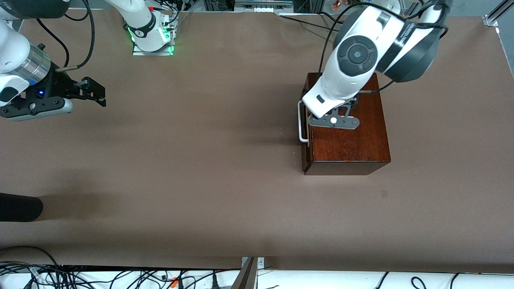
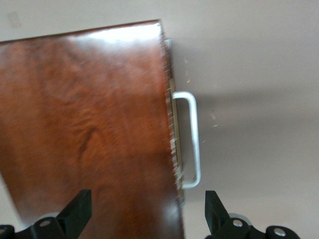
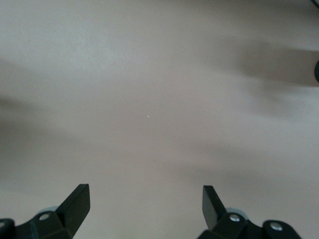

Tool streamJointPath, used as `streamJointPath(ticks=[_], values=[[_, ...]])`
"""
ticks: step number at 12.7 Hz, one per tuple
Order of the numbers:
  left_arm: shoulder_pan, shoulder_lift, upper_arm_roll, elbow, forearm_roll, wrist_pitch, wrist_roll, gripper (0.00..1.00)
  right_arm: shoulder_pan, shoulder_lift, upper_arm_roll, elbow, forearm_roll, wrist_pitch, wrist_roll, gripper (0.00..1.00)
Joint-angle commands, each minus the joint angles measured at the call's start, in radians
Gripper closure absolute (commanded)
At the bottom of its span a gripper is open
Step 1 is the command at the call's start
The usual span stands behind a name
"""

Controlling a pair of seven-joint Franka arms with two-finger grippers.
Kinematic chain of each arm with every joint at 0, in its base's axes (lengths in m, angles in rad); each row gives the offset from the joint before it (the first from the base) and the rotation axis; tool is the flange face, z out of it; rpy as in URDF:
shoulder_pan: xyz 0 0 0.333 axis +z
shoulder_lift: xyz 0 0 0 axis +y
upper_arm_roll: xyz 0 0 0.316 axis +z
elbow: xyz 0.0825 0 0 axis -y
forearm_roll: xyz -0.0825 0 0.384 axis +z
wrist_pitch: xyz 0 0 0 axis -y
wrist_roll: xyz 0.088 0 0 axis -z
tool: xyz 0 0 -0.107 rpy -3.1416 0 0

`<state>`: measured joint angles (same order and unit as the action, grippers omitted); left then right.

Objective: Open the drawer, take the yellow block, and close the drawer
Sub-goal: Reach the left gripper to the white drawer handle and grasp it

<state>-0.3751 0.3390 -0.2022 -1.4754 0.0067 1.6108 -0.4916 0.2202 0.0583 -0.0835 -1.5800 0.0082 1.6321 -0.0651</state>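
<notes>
The glossy reddish-brown wooden box [image 1: 348,136] stands toward the left arm's end of the table. Its drawer is shut, and the white bar handle [image 1: 302,122] shows on the dark front, facing the right arm's end. My left gripper [image 1: 327,110] hangs over the box top near the handle edge. In the left wrist view it [image 2: 148,209] is open and empty, with the box [image 2: 89,129] and the handle [image 2: 193,144] below it. My right gripper [image 1: 95,93] waits open and empty over bare table at the right arm's end, as the right wrist view [image 3: 145,199] shows. The yellow block is hidden.
A black object [image 1: 18,208] juts in at the right arm's end, nearer the front camera. The right arm's base [image 1: 152,38] with green lights stands at the table's top edge. Cables [image 1: 120,277] lie along the near edge.
</notes>
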Motion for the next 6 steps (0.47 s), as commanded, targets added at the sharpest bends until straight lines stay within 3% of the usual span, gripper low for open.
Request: streamJointPath(ticks=[1,6], values=[[-0.059,0.075,0.003,0.047,0.026,0.05,-0.091,0.0,-0.001,-0.005,-0.007,0.011,0.015,-0.014,0.013,0.0],[-0.131,0.175,0.004,0.049,0.033,0.15,-0.163,0.0,-0.007,-0.002,-0.012,0.011,0.015,-0.012,0.013,0.0]])
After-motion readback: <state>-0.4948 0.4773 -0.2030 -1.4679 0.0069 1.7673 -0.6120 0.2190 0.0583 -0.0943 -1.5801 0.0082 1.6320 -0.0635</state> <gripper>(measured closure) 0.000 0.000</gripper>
